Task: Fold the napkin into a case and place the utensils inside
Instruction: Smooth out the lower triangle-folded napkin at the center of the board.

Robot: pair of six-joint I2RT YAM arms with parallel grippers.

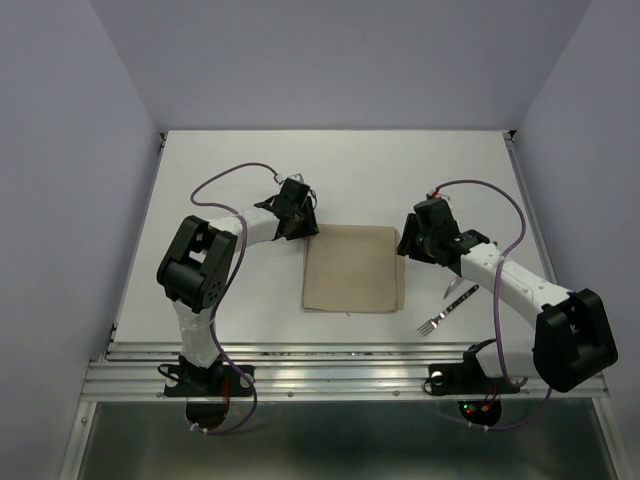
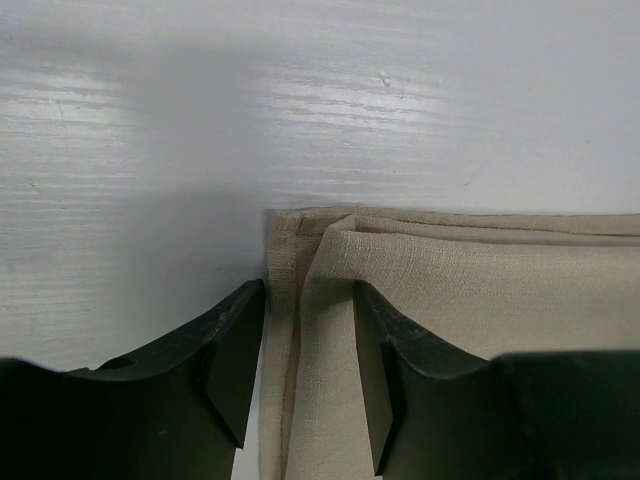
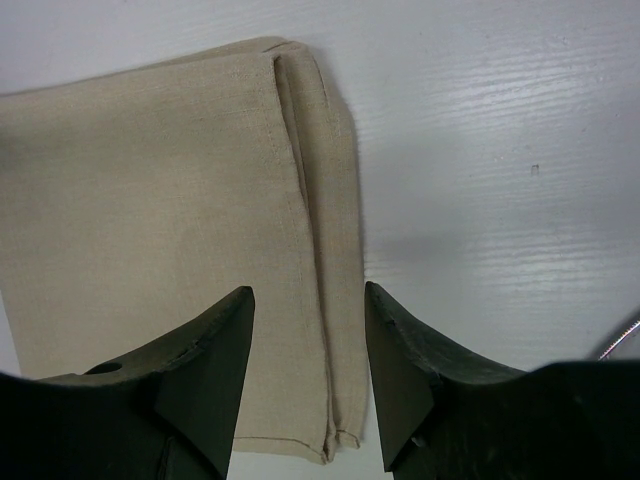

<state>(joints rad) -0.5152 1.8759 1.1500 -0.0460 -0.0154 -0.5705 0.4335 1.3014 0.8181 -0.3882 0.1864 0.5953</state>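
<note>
Both the left gripper (image 2: 308, 370) and right gripper (image 3: 308, 370) hover unclenched, holding nothing, each straddling a folded edge of the napkin (image 1: 352, 268) lying flat between its fingertips, probably aligned to pinch it.

Napkin (image 1: 352, 270) sits mid-bench (image 1: 250, 170); fork (image 1: 447, 310) and knife (image 1: 449, 288) lie right of its near corner. Left pincer (image 1: 300, 230) over its far-left corner, right pincer (image 1: 405, 243) over far-right.

A white table (image 1: 250, 170) (faint wood grain, soft glare) fills the middle; pale lilac walls (image 1: 340, 60) rise at 9, 12 and 3 o'clock, a ribbed metal rail (image 1: 330, 362) at 6.
</note>
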